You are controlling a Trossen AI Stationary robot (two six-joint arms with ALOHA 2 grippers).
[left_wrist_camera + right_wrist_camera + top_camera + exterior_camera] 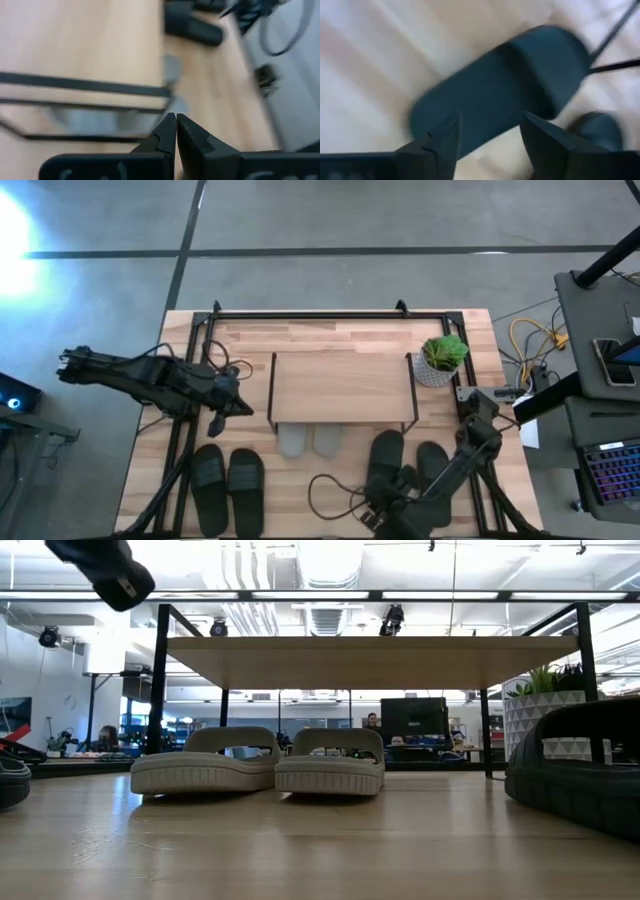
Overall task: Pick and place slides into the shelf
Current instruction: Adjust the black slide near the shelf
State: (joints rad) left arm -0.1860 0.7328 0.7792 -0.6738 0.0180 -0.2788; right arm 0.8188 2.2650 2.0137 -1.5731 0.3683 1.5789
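**One pair shelved, two pairs still out**

While the shelf (pixel 343 387) stands mid-tabletop, only the grey pair (pixel 309 440) sits under its board, heels poking out toward the near edge; the low view shows both grey slides side by side beneath the top.

Left to right:

- My left gripper (pixel 238 406) hangs just off the shelf's left legs, fingers pressed together, holding nothing. Moving.
- First black pair (pixel 228 477) lies side by side near the left part of the near edge, in the open, not shelved.
- Grey pair: done, as noted.
- Second black pair (pixel 404 463) lies toward the near right corner, just outside the shelf's right legs. My right gripper (pixel 385 505) is over it at the near edge; wrist view shows my fingers (pixel 442 142) spread wide above one black slide (pixel 500 90), not gripping it.
- Potted plant (pixel 441 360) stands beside the shelf's right end.

Judgement: roughly a third done; four black slides left.
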